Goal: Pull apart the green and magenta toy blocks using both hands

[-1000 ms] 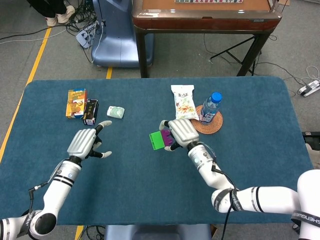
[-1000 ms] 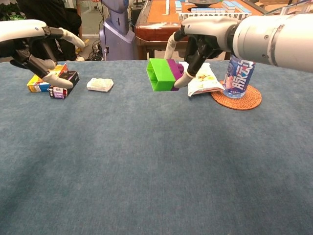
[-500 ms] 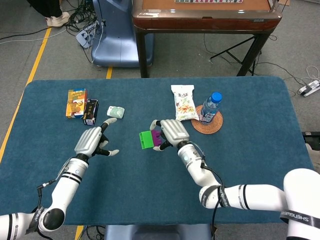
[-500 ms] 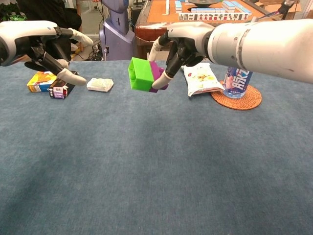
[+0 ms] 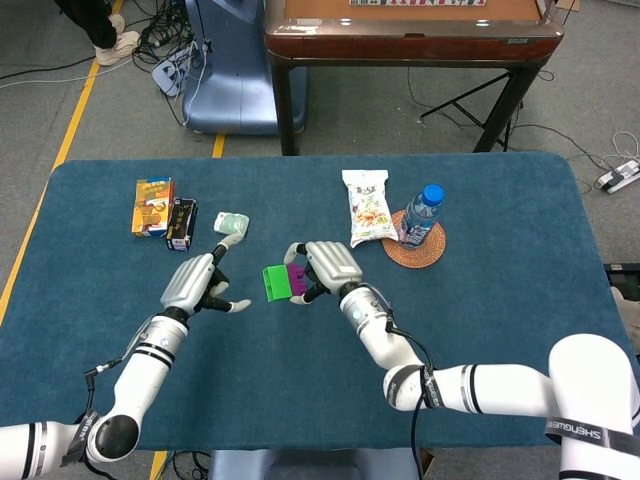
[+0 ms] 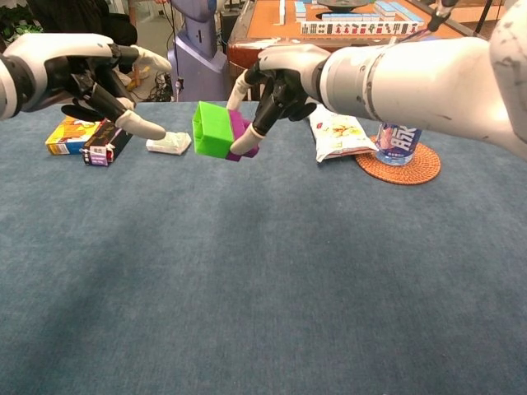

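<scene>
The right hand (image 5: 325,265) sits near the middle of the head view, above the blue table (image 5: 500,300), and pinches the magenta block (image 5: 297,284) between thumb and fingers. The green block (image 5: 274,282) is joined to the magenta one on its left side and sticks out free of the hand. In the chest view the pair hangs in the upper middle of the frame, clear of the tabletop, green block (image 6: 212,130) to the left, magenta block (image 6: 240,134) behind the right hand's fingers (image 6: 247,141).

The left hand (image 5: 196,284) is just left of the blocks in the head view, fingers spread and holding nothing. In the chest view the left hand (image 6: 99,74) is at upper left, one finger reaching toward the green block, with a small gap between them.

At upper left of the table lie an orange box (image 5: 152,206), a dark box (image 5: 181,223) beside it and a small white packet (image 5: 231,222). Right of centre a snack bag (image 5: 367,207) lies next to a bottle (image 5: 421,216) standing on a woven coaster (image 5: 415,251).
</scene>
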### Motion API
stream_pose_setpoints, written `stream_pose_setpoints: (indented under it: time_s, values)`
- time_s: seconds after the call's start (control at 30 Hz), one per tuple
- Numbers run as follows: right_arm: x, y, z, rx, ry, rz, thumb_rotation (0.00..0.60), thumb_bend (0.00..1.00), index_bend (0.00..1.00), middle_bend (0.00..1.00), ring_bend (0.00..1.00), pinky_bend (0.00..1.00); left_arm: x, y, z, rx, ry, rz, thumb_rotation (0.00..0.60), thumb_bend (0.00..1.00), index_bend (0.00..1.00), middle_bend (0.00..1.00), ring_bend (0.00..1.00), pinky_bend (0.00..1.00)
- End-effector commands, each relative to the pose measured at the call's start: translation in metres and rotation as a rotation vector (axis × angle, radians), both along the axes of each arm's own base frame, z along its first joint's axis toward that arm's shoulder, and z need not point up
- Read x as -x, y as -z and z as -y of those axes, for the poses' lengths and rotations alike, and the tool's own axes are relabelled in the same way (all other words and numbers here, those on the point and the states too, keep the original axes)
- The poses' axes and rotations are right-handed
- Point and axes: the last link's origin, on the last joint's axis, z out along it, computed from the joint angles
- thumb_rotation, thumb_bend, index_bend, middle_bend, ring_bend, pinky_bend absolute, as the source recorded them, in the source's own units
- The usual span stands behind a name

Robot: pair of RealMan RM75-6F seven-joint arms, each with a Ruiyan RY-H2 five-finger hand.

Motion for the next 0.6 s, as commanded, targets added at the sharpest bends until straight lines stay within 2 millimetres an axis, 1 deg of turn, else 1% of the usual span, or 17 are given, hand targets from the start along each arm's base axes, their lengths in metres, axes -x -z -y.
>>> stream_pose_setpoints:
  time_s: [0.03, 0.27, 0.6]
  values:
    - [-0.002, 0.002, 0.001, 0.002, 0.004, 0.009, 0.6, 0.0, 0.58, 1.0, 1.0, 1.0, -0.002, 0.003, 0.002, 0.01, 0.004, -0.004, 0.6, 0.0, 0.1, 1.0, 1.0, 1.0]
    - [-0.007, 0.01, 0.003, 0.002, 0.011, 0.036, 0.6, 0.0, 0.58, 1.0, 1.0, 1.0, -0.006, 0.012, 0.004, 0.026, 0.0, 0.002, 0.6, 0.0, 0.1, 1.0, 1.0, 1.0]
    - [-0.011, 0.019, 0.004, 0.002, 0.019, 0.06, 0.6, 0.0, 0.58, 1.0, 1.0, 1.0, -0.013, 0.026, 0.003, -0.016, -0.023, 0.012, 0.6, 0.0, 0.12, 1.0, 1.0, 1.0]
